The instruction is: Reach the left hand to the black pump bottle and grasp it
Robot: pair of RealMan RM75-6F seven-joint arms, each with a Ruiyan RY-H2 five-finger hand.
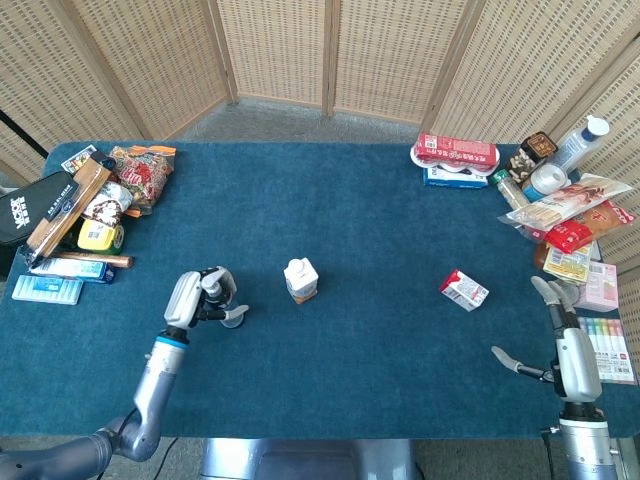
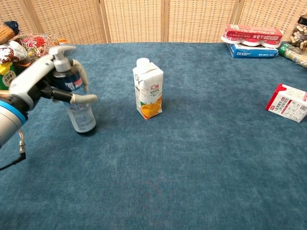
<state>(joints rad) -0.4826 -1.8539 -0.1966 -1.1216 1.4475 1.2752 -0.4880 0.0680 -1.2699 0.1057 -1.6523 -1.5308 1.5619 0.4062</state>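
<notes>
The black pump bottle (image 2: 84, 116), with a white pump head and a blue label, stands left of centre on the blue table, leaning slightly. My left hand (image 2: 45, 80) is wrapped around its upper body, fingers curled round the back and thumb across the front. From the head view the same hand (image 1: 190, 296) covers most of the bottle (image 1: 230, 316). My right hand (image 1: 566, 352) rests at the table's front right corner with fingers spread and nothing in it; the chest view does not show it.
A small juice carton (image 2: 148, 94) stands upright just right of the bottle. A red and white box (image 2: 290, 103) lies further right. Snack packs (image 1: 110, 195) crowd the left edge, and more packages (image 1: 560, 205) the back right.
</notes>
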